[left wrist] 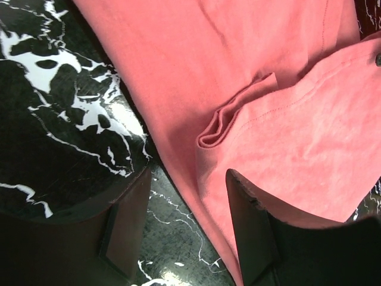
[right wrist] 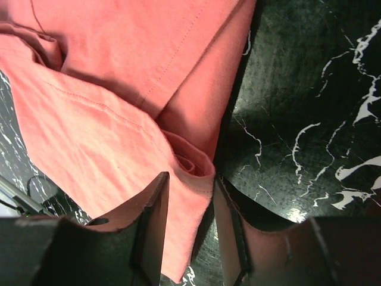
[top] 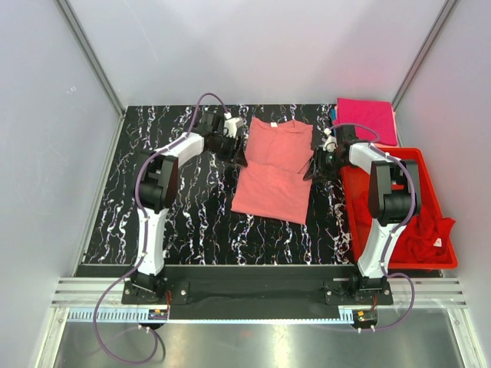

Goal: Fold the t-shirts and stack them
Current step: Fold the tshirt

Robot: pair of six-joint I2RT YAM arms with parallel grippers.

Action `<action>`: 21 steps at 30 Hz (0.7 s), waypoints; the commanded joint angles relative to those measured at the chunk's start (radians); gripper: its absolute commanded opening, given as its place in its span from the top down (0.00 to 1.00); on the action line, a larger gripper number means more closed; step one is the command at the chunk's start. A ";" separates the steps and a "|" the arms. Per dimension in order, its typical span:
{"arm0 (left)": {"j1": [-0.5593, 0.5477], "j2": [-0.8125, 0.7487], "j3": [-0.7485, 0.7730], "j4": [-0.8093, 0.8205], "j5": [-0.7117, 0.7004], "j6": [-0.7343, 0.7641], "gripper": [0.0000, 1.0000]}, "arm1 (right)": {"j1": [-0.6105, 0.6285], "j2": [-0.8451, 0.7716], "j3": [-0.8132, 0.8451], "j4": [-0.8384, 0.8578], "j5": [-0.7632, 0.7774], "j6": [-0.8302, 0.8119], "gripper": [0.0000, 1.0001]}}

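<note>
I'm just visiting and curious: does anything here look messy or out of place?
Mostly tidy. The salmon t-shirt lies flat but slightly askew on the table. The red t-shirt is crumpled in the red bin, spilling over its right rim.

My left fingers (left wrist: 256,250) are matt black. The salmon-pink cotton t-shirt (top: 272,172) looks soft and matt. The black, white-veined marble-look tabletop (top: 184,222) gleams glossy. At three o'clock, the red plastic bin (top: 437,230) looks smooth.
</note>
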 commanded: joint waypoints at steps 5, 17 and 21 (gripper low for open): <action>-0.001 0.020 0.052 0.061 0.091 -0.005 0.42 | -0.002 0.001 0.019 0.025 -0.039 -0.009 0.58; -0.012 0.039 0.069 0.075 0.086 -0.020 0.53 | -0.002 0.012 0.022 0.039 -0.050 -0.006 0.66; -0.020 0.040 0.066 0.075 0.086 -0.019 0.49 | -0.002 0.014 0.026 0.039 -0.055 -0.007 0.66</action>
